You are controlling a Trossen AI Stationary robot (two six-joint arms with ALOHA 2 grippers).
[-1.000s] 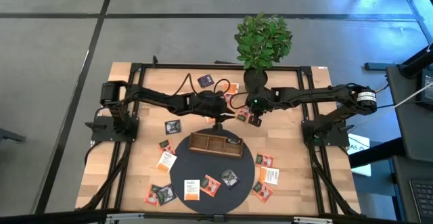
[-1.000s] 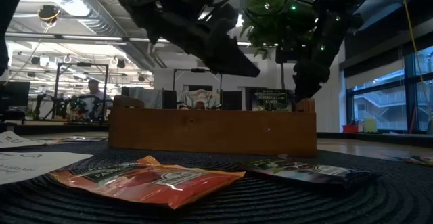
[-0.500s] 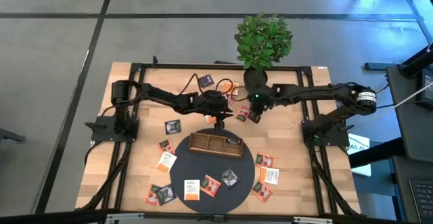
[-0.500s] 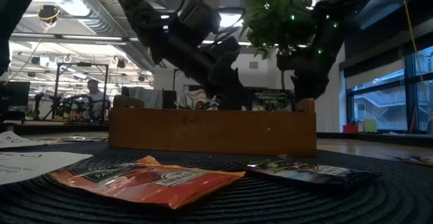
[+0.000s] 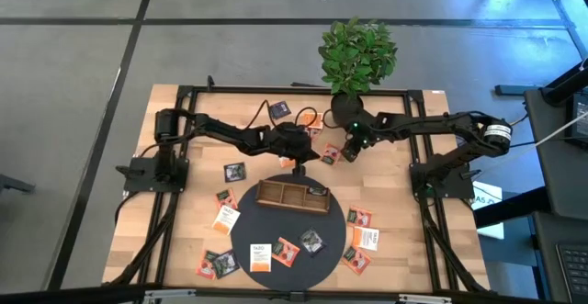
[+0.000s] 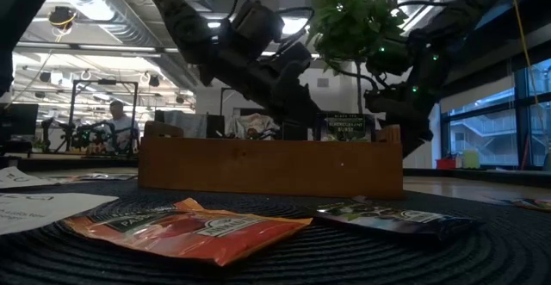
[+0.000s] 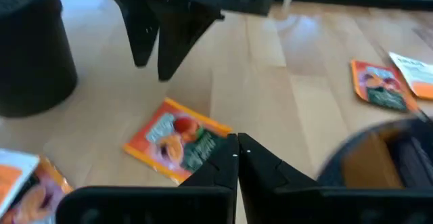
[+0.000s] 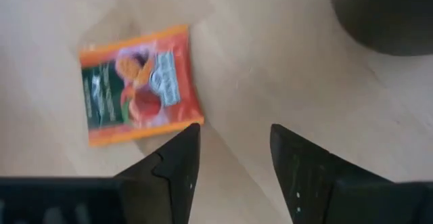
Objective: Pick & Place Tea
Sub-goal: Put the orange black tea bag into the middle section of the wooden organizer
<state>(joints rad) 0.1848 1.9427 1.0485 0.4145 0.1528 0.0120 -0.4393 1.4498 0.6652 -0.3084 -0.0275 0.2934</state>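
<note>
Left end effector [image 7: 237, 158] clenched empty above an orange sachet [image 7: 181, 139] lying on the bench [image 7: 298, 68], its near corner hidden; right end effector [image 8: 230, 146] released, poised beside it.

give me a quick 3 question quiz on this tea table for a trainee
1. True or false: the right claw is open, with nothing between its fingers.
2. Which claw has its tips at the orange sachet lying on the bare wood? A) left claw B) right claw
3. Fill in: the wooden tray sits on the round dark ____.

Key
1. True.
2. B. It is open beside the sachet, not gripping it.
3. Mat.
</note>
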